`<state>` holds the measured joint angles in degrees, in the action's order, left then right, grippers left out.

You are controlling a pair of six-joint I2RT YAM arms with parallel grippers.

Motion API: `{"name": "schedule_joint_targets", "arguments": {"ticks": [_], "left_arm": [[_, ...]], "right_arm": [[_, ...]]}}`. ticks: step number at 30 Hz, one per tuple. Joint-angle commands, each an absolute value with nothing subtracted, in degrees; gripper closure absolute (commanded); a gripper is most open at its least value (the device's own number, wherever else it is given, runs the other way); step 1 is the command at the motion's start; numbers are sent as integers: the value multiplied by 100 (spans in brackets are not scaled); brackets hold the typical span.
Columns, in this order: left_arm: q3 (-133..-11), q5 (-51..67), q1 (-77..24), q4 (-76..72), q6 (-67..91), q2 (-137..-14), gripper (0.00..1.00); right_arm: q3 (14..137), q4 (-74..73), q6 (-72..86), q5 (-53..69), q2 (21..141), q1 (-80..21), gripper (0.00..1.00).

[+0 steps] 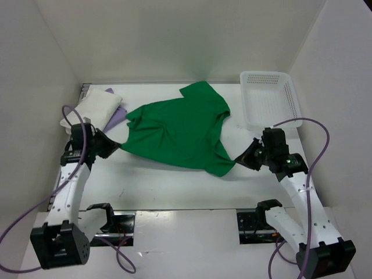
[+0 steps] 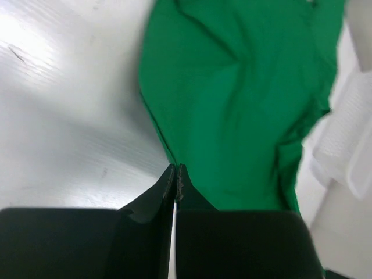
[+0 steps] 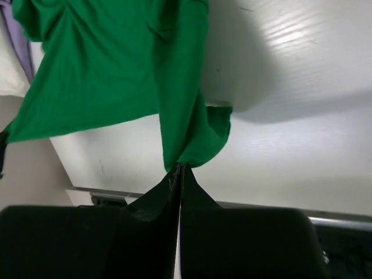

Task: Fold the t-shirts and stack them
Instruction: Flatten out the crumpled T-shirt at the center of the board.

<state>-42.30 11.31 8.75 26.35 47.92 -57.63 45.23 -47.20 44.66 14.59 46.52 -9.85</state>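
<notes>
The green t-shirt [image 1: 180,131] is stretched across the middle of the table between both grippers. My left gripper [image 1: 114,145] is shut on its left corner; in the left wrist view the cloth's edge [image 2: 244,104] runs down into the shut tips [image 2: 175,170]. At the shirt's near right corner my right gripper [image 1: 239,158] is shut on it, with the green cloth [image 3: 116,64] bunched at the tips [image 3: 180,166] and lifted off the table. A folded white t-shirt [image 1: 99,104] lies on the lavender t-shirt [image 1: 118,118] at the back left.
A white perforated basket [image 1: 270,99] stands at the back right, just beyond the right arm. White walls close in the table [image 1: 174,186] on three sides. Purple cables loop out from both arms.
</notes>
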Motion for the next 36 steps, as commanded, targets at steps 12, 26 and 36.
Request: {"name": "schedule_joint_targets", "arguments": {"ticks": [12, 26, 36], "left_arm": [[-7479, 1, 536, 5555, 4078, -5739, 100], [-4975, 1159, 431, 6047, 4710, -4852, 94], [-7238, 905, 431, 5064, 4606, -6141, 100]], "right_arm": [[8050, -6476, 4025, -692, 5062, -1187, 100], [5827, -7119, 4430, 369, 4473, -1187, 100], [7177, -5521, 4475, 801, 5860, -1187, 100]]}}
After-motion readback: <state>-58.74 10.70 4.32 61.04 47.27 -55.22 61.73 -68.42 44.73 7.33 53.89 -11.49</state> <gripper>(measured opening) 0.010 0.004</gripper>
